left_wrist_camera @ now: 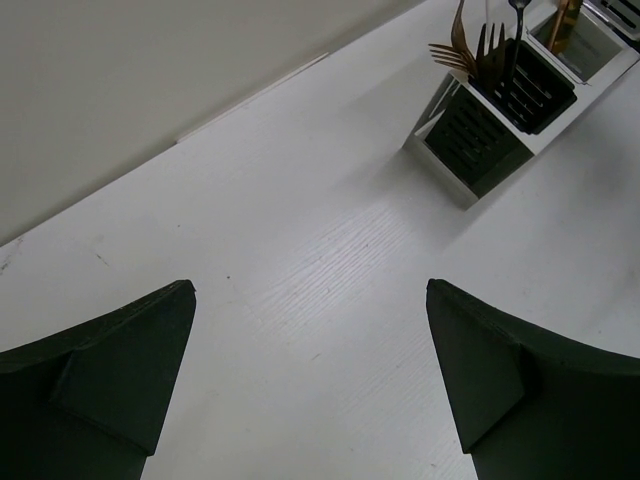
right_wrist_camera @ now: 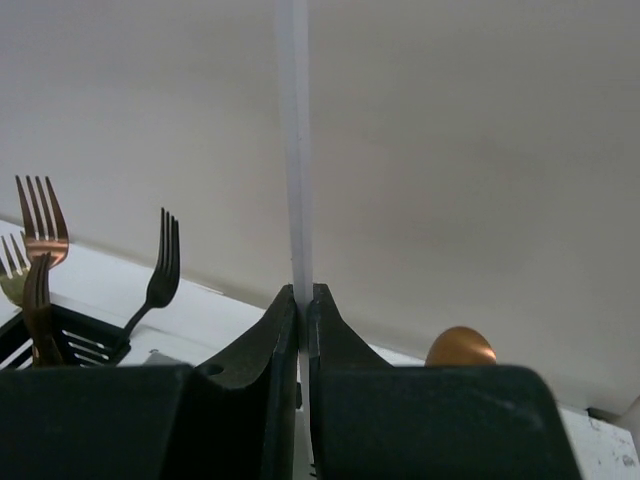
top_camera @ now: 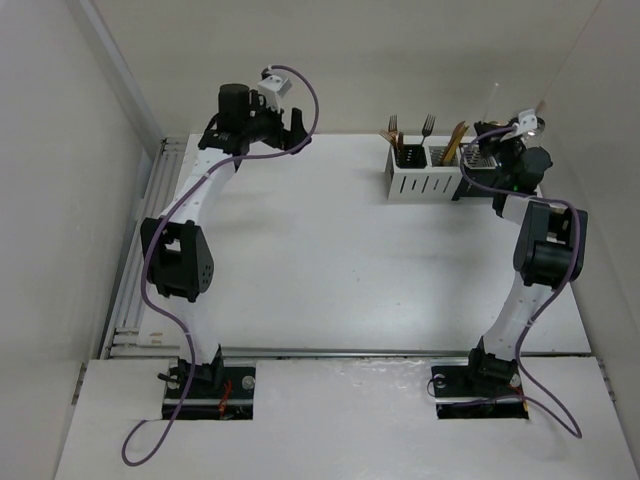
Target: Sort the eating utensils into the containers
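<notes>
The containers (top_camera: 420,183) are standing on the table (top_camera: 330,260), close to the back wall. The right pincer (right_wrist_camera: 302,300) is hovering over their right end and is covering that part of the row in the top view. Its jaws are pinching tight on a white-handled utensil (right_wrist_camera: 294,150), whose slim handle is rising straight up from between the fingertips. The lower end is hiding behind the fingers, so I cannot tell what kind of utensil it is or whether it is reaching into a box.

Left of that pincer, forks are standing tines-up in the left boxes: a copper fork (right_wrist_camera: 40,212), a dark fork (right_wrist_camera: 165,250) leaning right, and a gold fork (right_wrist_camera: 10,268) at the picture's edge. Just right of the pincer, the bowl of a copper spoon (right_wrist_camera: 460,348) is peeking up. Gold handles (top_camera: 455,142) are leaning out of the middle of the row.

The left pincer (left_wrist_camera: 310,290) is hanging well to the left of the containers, above the table, with its jaws spread wide and gripping nothing.
</notes>
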You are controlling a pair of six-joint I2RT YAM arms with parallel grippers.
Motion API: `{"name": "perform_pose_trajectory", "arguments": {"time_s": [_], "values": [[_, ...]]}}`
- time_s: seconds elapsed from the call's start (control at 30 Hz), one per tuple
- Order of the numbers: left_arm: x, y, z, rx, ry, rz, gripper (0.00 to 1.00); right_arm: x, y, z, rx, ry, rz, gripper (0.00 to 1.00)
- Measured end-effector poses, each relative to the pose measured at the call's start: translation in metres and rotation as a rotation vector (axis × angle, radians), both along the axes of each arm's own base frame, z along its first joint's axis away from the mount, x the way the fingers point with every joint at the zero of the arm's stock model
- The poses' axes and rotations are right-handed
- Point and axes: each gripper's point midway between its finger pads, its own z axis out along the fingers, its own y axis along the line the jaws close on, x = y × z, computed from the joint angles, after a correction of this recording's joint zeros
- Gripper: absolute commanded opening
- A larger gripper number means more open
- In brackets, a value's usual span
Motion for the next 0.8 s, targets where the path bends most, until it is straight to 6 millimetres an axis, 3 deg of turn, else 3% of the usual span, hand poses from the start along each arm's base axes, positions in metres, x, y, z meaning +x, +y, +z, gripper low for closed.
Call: {"name": "perform_pose_trajectory", "arguments": {"time_s": [0.17,0.2,0.23,0.33,0.53,0.6,0.7,0.8], "values": [[0.001,0.003,0.002,0.001,-0.007,0.005,1.00,-0.005,-0.005,-0.020,0.005,0.042,-0.014,0.04],[0.001,0.003,0.002,0.001,-0.007,0.005,1.00,-0.006,-0.007,-0.025,0.004,0.051,-0.019,0.12],[0.001,0.003,0.002,0.001,-0.008,0.005,1.00,-0.007,-0.008,-0.029,0.005,0.059,-0.024,0.35],[0.001,0.003,0.003,0.000,-0.011,0.005,1.00,-0.008,-0.011,-0.036,-0.005,0.069,-0.040,0.58],[0.002,0.003,0.004,-0.002,-0.019,0.005,1.00,-0.008,-0.013,-0.036,-0.032,0.062,-0.055,0.76],[0.002,0.003,0.005,-0.002,-0.020,0.005,1.00,-0.012,-0.012,-0.035,-0.040,0.065,-0.058,0.96],[0.001,0.003,0.004,-0.002,-0.019,0.006,1.00,-0.020,-0.011,-0.013,-0.062,0.036,-0.067,1.00],[-0.001,0.005,0.004,0.002,-0.017,0.014,1.00,-0.037,-0.011,0.034,-0.076,-0.029,-0.098,1.00]]}}
